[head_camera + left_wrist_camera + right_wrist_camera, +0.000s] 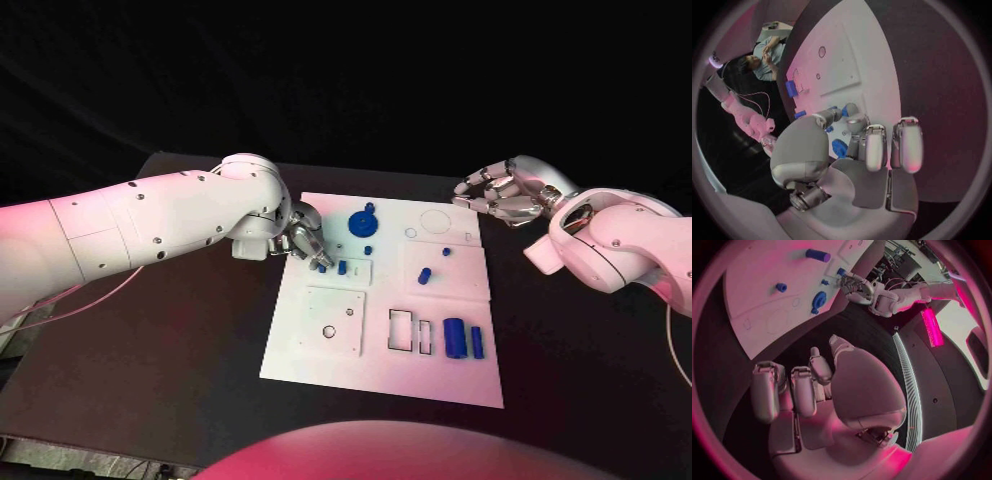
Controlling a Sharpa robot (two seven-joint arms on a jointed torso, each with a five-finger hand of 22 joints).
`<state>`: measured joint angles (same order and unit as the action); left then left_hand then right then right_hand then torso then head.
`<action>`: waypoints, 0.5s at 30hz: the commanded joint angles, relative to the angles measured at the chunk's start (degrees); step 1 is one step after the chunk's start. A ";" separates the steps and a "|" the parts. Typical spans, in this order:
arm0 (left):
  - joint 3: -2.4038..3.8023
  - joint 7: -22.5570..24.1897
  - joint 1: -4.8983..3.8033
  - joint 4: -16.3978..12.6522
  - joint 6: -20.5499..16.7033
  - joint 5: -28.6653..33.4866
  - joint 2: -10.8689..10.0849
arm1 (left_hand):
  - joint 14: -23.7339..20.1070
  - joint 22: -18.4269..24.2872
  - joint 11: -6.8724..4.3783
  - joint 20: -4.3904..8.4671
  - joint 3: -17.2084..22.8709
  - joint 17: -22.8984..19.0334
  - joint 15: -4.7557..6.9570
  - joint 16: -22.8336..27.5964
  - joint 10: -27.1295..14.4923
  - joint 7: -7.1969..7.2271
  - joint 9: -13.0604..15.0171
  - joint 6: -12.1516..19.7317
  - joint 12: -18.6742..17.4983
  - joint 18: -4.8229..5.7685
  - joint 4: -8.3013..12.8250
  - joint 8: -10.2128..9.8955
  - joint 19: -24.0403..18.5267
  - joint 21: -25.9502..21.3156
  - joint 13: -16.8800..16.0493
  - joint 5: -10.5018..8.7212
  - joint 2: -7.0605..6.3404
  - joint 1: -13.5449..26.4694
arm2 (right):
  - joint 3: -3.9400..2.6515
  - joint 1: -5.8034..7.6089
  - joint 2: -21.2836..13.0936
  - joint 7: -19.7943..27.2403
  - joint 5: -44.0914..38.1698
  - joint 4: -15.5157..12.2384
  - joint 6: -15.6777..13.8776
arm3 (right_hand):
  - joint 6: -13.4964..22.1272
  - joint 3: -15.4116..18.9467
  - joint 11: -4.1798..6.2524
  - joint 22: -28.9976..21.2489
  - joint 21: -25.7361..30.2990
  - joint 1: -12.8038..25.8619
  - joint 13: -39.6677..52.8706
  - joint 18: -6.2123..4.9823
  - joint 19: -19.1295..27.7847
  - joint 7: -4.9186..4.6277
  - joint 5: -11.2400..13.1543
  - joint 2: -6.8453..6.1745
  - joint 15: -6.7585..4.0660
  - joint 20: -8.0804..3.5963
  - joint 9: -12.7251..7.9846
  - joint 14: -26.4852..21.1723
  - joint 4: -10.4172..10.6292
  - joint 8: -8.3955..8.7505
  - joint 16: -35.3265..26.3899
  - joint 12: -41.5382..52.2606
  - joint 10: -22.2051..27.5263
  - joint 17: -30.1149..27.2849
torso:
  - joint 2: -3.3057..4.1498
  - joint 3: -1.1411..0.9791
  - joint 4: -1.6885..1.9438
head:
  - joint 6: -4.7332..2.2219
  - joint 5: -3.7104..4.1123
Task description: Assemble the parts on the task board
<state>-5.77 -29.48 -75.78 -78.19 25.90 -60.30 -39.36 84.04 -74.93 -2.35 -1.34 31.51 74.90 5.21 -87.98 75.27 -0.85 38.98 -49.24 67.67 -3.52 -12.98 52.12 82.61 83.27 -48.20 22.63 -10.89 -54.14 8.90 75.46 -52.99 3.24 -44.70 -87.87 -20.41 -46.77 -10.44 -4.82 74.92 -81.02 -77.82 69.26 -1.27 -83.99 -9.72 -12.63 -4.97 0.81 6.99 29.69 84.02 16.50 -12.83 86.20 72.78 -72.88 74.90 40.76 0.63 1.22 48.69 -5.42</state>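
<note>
The white task board (382,375) lies mid-table. My left hand (302,243) is above its left edge, thumb and fingertips (849,111) closed near a small blue part (320,265); a second small blue part (342,267) stands just beside it. A round blue part (361,222) (819,300) lies right of that hand and shows past my right hand. My right hand (498,201) hovers over the board's far right corner, fingers (801,390) curled in with nothing in them. My left hand (857,287) is seen from there across the board.
More blue parts lie on the board: a cylinder (454,338) and a bar (476,342) near the front right, and small pieces (424,275) (447,252) mid-board. Empty rectangular slots (408,331) and a square plate outline (332,320) sit towards the front. Black table (173,340) surrounds the board.
</note>
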 commanded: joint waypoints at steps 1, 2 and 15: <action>-0.25 -0.07 0.34 0.01 1.47 -0.46 0.09 | 4.87 -4.58 -0.22 0.36 -1.15 11.02 0.36 -0.11 -0.22 -0.46 -0.09 -0.10 0.17 0.82 -0.53 -0.40 0.12 -0.30 0.15 -0.37 -0.18 -0.14 | 0.00 -0.03 -0.03 0.46 -0.47 -0.09 0.52 | -0.06 0.20 -0.05 9.06 0.33 0.03 -0.12 -1.17 -0.34 -0.01 0.38 -0.25 -0.24 -0.40 -0.08 3.82 0.01 -0.35 -0.19 -0.24 0.34 6.48 | -0.01 0.01 -0.01 | 0.04 0.01; -0.25 -0.06 0.34 0.03 1.41 -0.48 0.09 | 4.88 -4.60 -0.22 0.35 -1.43 11.04 0.35 -0.12 -0.22 -0.46 -0.09 -0.11 0.18 0.82 -0.71 -0.42 0.14 -0.29 0.13 -0.37 -0.19 -0.20 | 0.00 -0.03 -0.04 0.47 -0.46 -0.10 0.54 | -0.06 0.20 -0.05 9.06 0.33 0.03 -0.12 -1.17 -0.34 -0.01 0.38 -0.25 -0.24 -0.40 -0.08 3.82 0.01 -0.35 -0.19 -0.24 0.34 6.48 | -0.01 0.01 -0.01 | 0.04 0.01; 0.02 0.27 0.34 -0.36 -1.89 -0.66 -0.46 | 4.78 -4.18 -0.21 0.35 -2.99 10.68 0.35 0.05 -0.43 -0.47 -0.16 -0.04 -0.02 0.71 -1.88 -0.63 -0.14 -0.61 0.53 -0.37 0.04 -0.83 | 0.00 -0.04 -0.04 0.54 -0.42 -0.07 0.61 | -0.02 0.26 -0.05 9.00 0.42 0.10 -0.11 -1.19 -0.29 -0.02 0.47 -0.31 -0.23 -0.39 -0.09 3.82 0.01 -0.33 -0.21 -0.24 0.34 6.46 | 0.01 0.08 -0.02 | -0.21 0.08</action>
<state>-5.68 -29.24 -75.68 -78.41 25.40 -60.38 -39.66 84.04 -74.92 -2.47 -1.34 28.74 74.90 5.21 -87.98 75.13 -1.12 38.87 -49.38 67.67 -3.52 -14.96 51.67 82.61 82.82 -47.71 22.41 -10.67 -54.42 8.90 75.45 -53.06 3.29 -44.70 -87.89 -20.40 -46.77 -10.44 -4.82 74.91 -80.79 -77.82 69.19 -1.27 -83.99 -9.72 -12.31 -4.97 0.81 6.99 29.69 84.02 16.50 -12.83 86.20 72.78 -72.88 74.95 40.77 0.65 1.20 48.57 -5.35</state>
